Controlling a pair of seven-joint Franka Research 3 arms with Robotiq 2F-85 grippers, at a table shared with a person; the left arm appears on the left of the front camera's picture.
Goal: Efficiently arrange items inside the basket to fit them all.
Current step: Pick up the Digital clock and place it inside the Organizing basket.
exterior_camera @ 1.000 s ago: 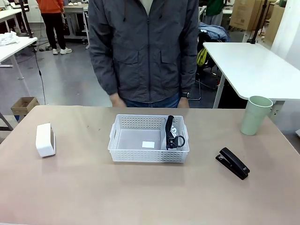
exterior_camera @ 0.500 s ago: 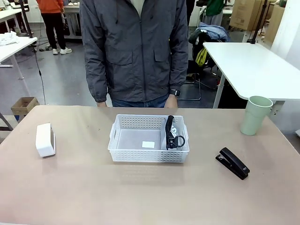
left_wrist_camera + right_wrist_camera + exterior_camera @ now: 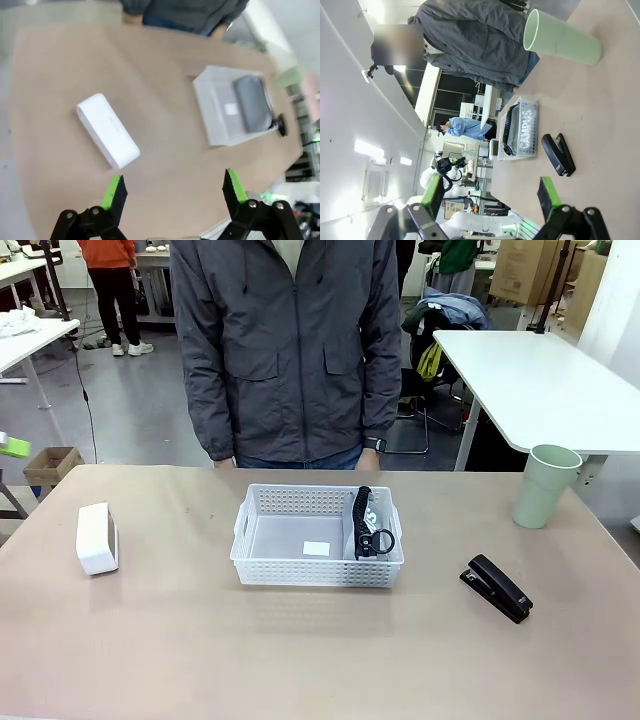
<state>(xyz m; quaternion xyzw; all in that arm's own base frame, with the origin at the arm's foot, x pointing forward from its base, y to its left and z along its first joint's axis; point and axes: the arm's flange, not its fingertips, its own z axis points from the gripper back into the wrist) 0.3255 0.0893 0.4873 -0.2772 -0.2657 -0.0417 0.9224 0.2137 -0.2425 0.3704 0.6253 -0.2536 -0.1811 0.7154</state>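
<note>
The white basket (image 3: 318,573) stands mid-table with the grey pouch (image 3: 368,532) on edge against its right wall, black strap on top. Left of it on the table lies the white boxy device (image 3: 97,537). The black stapler (image 3: 497,587) lies to the right, and the pale green cup (image 3: 545,485) stands at the far right. My left gripper (image 3: 173,190) hovers open high above the device (image 3: 107,130), with the basket (image 3: 220,117) and pouch (image 3: 252,96) beyond. One of its green pads (image 3: 14,447) shows at the left edge. My right gripper (image 3: 490,195) is open, apart from the stapler (image 3: 558,154), cup (image 3: 562,37) and basket (image 3: 527,127).
A person in a grey jacket (image 3: 290,350) stands at the table's far edge right behind the basket, hands down by the table edge. A white table (image 3: 540,380) stands behind at the right. Bare tabletop lies in front of the basket and between the items.
The person has shifted slightly left and straightened up. A green pad of my left gripper has come into the front view at the left edge. The items have not moved.
</note>
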